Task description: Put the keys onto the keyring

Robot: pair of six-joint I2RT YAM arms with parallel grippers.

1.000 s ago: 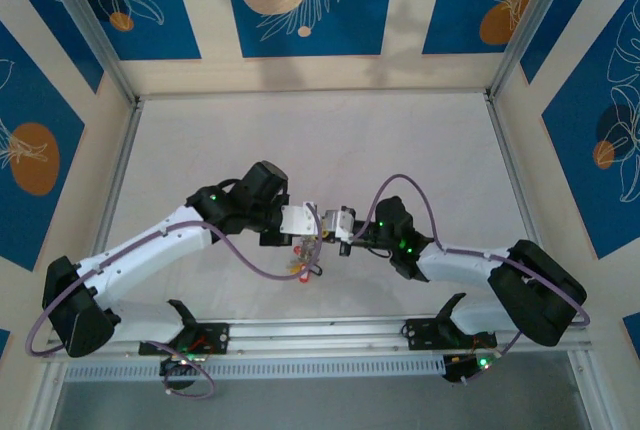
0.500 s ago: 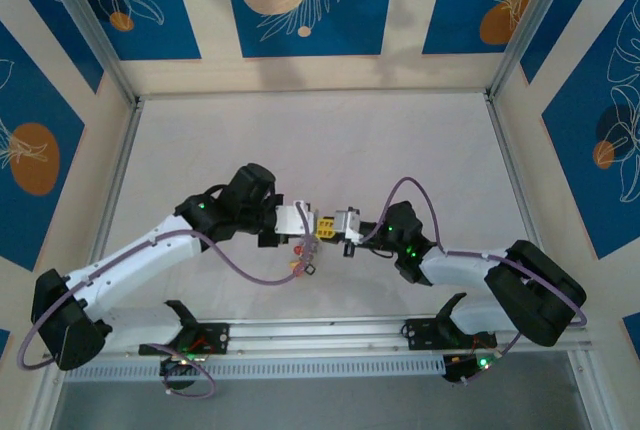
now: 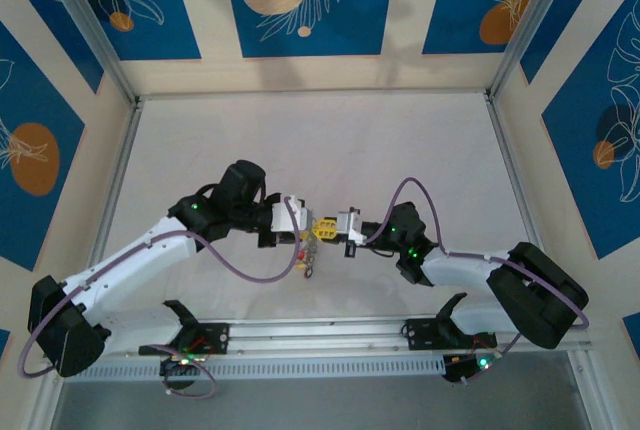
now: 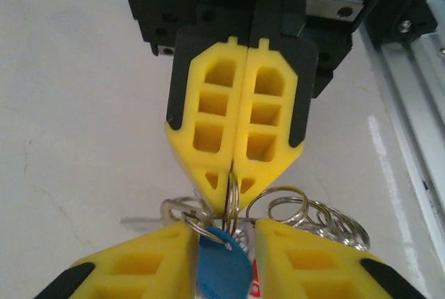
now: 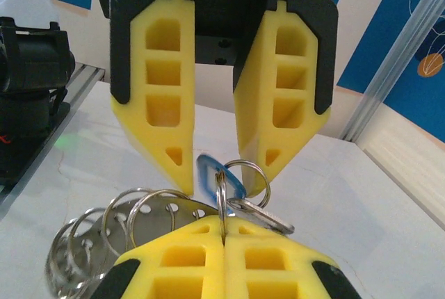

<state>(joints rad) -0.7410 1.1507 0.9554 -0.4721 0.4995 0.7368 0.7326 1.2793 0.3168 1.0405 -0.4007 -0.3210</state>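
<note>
Top external view: we see the left pincer and right pincer tip to tip over the worktop, with the keys bunched just below them.

Left wrist view: the right pincer is fully closed on the keyring.

Right wrist view: the left pincer's jaws stand apart either side of a blue tag, holding nothing.

Top view is bright and even, with soft light from above and just faint shadows under the arms on the counter. The frame posts bow a bit toward the corners. In the left wrist view the counter is washed out pale, and the left claw at the bottom edge looks soft. In the right wrist view the upper right background is blurry, there's a green glow on the counter at left, and small glints on the metal rings.
</note>
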